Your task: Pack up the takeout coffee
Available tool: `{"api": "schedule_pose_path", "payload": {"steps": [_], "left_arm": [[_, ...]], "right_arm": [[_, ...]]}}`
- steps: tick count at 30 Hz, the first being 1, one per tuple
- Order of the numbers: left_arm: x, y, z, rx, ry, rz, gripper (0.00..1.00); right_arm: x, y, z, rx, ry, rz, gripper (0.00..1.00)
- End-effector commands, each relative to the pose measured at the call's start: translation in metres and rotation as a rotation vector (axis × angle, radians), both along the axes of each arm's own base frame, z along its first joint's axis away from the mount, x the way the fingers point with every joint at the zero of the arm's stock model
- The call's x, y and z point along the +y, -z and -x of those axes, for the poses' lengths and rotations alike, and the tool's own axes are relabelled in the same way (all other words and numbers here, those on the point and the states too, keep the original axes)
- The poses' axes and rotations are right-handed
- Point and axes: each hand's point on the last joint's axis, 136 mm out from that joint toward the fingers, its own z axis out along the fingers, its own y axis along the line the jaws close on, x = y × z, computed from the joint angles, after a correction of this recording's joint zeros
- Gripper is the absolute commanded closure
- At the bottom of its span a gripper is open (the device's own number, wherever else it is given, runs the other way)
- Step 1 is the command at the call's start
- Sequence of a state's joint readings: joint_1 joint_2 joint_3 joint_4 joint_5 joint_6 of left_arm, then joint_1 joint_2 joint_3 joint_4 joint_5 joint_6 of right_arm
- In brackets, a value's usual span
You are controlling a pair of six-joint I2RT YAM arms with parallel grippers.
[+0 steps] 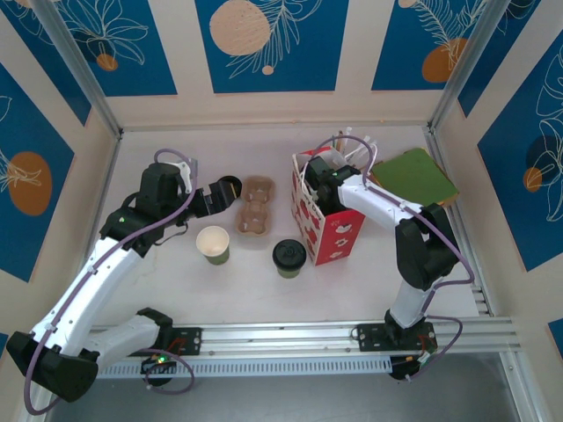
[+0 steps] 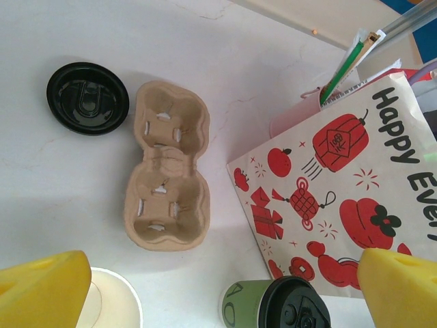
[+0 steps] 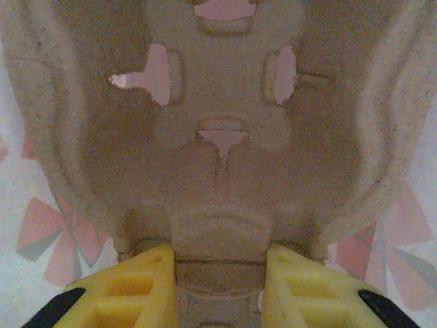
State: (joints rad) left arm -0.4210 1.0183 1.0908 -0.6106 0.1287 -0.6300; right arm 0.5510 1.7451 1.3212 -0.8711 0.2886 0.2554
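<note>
The packing looks barely begun: the takeout coffee (image 1: 288, 257) is not yet in the red-and-white bag (image 1: 332, 230) but stands upright on the table just near-left of it, a short green paper cup with its round black lid pressed on. The right gripper (image 3: 220, 287) is clenched on the narrow bridge between the wells of a pulp cup carrier (image 3: 218, 137), apparently down inside the bag. The left gripper (image 1: 218, 195) hangs released and empty over the left of the table.

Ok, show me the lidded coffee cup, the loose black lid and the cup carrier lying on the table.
lidded coffee cup (image 1: 288, 253), top view, centre of its lid
loose black lid (image 2: 87, 98), left wrist view, its middle
pulp cup carrier (image 2: 165, 162), left wrist view, bridge between its wells
</note>
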Motion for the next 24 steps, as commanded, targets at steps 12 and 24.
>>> {"api": "schedule_pose_path", "payload": {"steps": [12,24], "left_arm": [[0.001,0.001,-0.004,0.006,-0.016,0.003,0.00],[0.001,0.001,-0.003,0.000,-0.006,-0.001,0.00]], "right_arm": [[0.007,-0.012,-0.009,-0.041,-0.075,-0.070,0.71],[0.008,0.002,-0.009,-0.021,-0.078,-0.065,0.71]]}}
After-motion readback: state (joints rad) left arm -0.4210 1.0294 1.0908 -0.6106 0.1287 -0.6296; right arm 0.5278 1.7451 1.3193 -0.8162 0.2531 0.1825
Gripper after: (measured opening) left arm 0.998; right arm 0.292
